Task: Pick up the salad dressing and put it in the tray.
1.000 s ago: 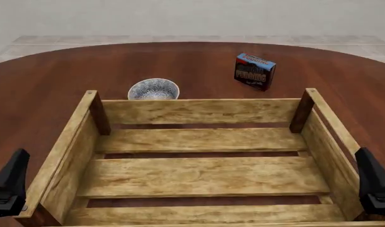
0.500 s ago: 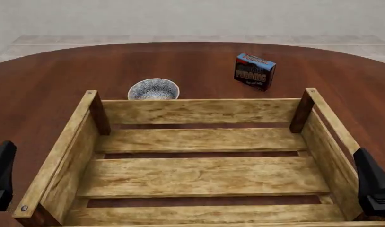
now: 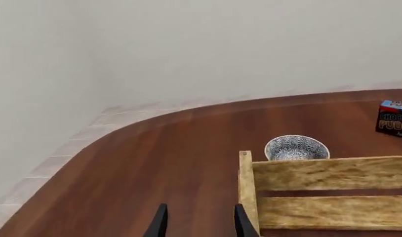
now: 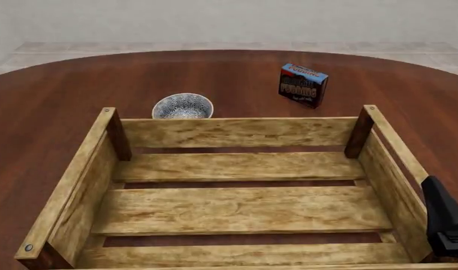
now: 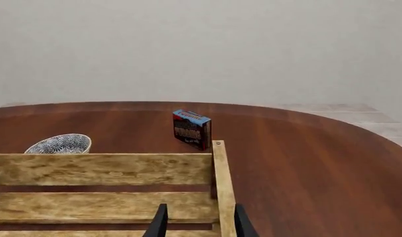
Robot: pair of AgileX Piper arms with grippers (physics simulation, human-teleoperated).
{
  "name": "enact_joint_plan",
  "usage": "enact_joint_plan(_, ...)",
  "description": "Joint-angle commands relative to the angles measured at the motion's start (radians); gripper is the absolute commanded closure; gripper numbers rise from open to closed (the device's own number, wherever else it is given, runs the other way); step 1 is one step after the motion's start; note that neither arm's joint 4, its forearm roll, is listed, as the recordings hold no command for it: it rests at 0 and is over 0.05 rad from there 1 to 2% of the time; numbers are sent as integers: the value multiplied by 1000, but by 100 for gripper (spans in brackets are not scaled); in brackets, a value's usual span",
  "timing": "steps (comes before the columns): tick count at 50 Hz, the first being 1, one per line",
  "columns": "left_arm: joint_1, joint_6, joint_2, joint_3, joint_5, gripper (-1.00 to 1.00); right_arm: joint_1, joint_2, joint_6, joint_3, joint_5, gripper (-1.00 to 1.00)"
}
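And here's the table (image 4: 56, 107), a big dark-red wooden round, with the tray (image 4: 237, 132) filling the lower middle of the front view. It's a pale slatted crate with darker corner posts, and its slats are bare.

Just beyond the tray's far wall, upper left of centre, sits the patterned bowl (image 4: 182, 106), close against the crate's far side. Further back and to the right stands the pudding box (image 4: 302, 85), blue and black, upright and turned at a slight angle, well apart from the bowl.

The salad dressing? No sign of it in any of the three views, so I can't tell where it is.

Down in the lower right corner of the front view, the right gripper (image 4: 444, 222) shows as a dark shape beside the tray's right wall. From its own wrist camera, the right gripper (image 5: 197, 221) has its two dark fingers spread apart with nothing between them, poised over the tray's right wall near the far right post.

The left gripper (image 3: 199, 222) is out of the front view, but its wrist camera shows two fingers parted, nothing pinched, hanging over bare table just outside the tray's left wall.
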Motion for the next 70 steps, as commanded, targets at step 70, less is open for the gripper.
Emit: enact_joint_plan(70, 455, -84, 250, -168, 211, -100, -15, 69, 4, 3, -55, -100)
